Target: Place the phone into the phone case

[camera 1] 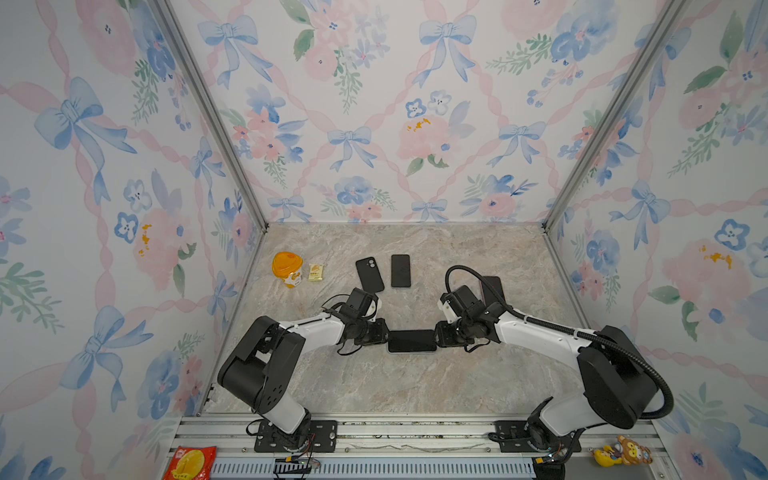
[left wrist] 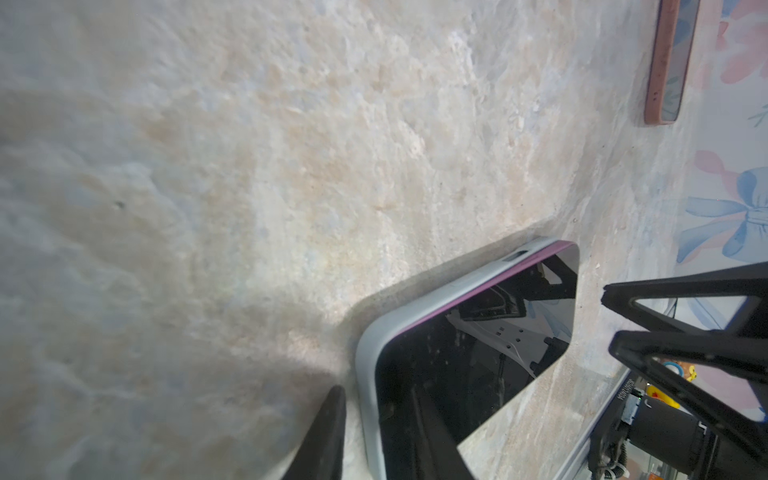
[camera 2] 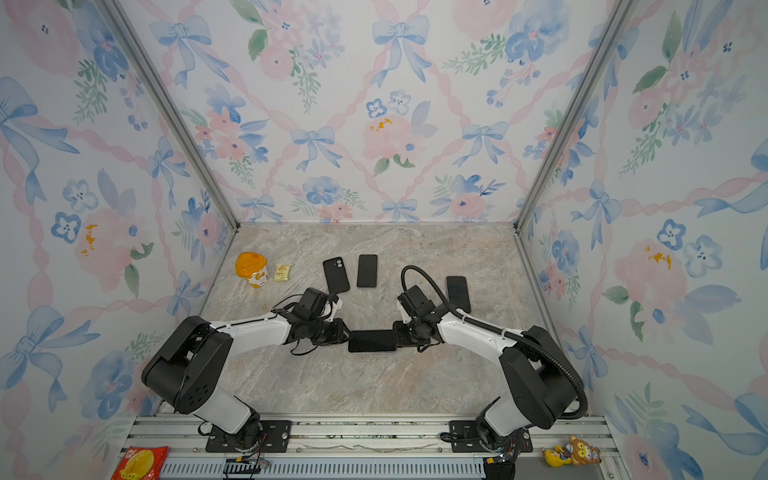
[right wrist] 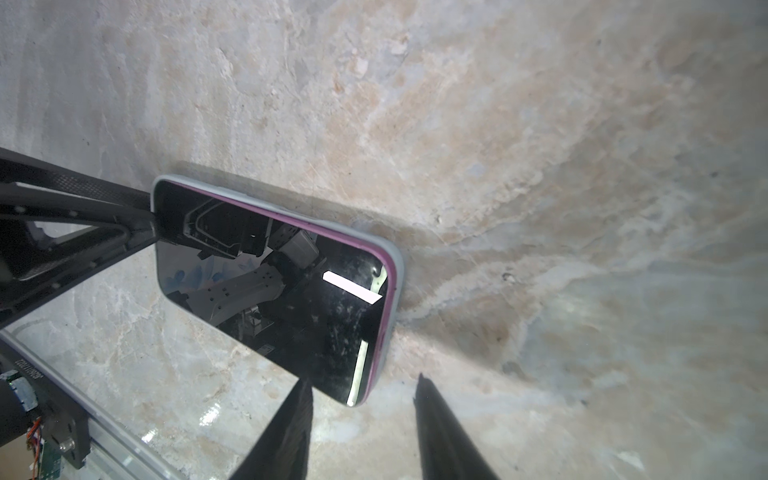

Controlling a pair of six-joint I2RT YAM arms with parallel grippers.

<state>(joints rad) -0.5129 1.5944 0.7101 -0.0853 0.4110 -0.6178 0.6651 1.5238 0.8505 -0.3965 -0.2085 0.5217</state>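
Phone (camera 1: 411, 340), likely stiff and slippery, in grey case (left wrist: 365, 374); grasp long edges. Right gripper (right wrist: 362, 377) fingers apart at its end; left gripper (right wrist: 149, 218) unclear.

Left hand (camera 1: 387, 339) opposite right hand (camera 1: 437, 337), both low

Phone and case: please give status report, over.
Left tool at one end, grip unclear; right tool open, just off other end. Phone lying in case, pink edge showing. Spare phones behind, not in way.
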